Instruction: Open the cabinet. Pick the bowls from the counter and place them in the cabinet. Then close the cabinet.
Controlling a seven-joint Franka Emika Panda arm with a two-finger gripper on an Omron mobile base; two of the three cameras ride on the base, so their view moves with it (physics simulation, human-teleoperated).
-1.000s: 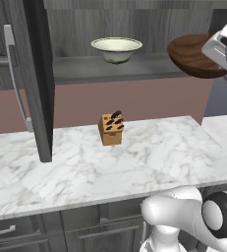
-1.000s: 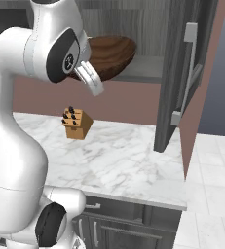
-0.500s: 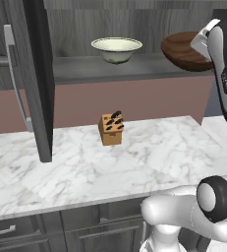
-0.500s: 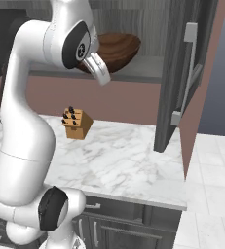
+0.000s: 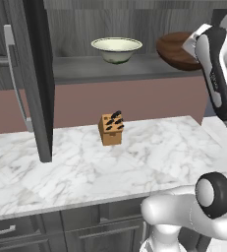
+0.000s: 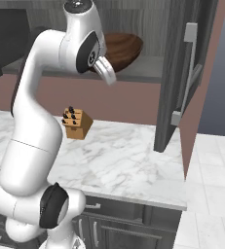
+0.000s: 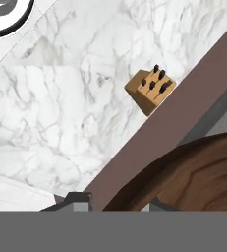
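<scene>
The long white marble counter (image 5: 134, 162) lies broad and bare around a small tan knife block (image 5: 110, 129). Above, both dark wood-grain cabinet (image 5: 75, 69) doors stand wide. The cream-white ceramic bowl (image 5: 116, 49) sits mid-shelf; rightward, the pincer (image 7: 116, 203) clenches the shallow dark brown wooden bowl (image 6: 121, 48) over the shelf edge.

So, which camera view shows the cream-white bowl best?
The left base view: the cream-white bowl stands whole and unblocked on the cabinet shelf. In the right base view the arm stands in front of that place; the hand view looks at the counter.
</scene>
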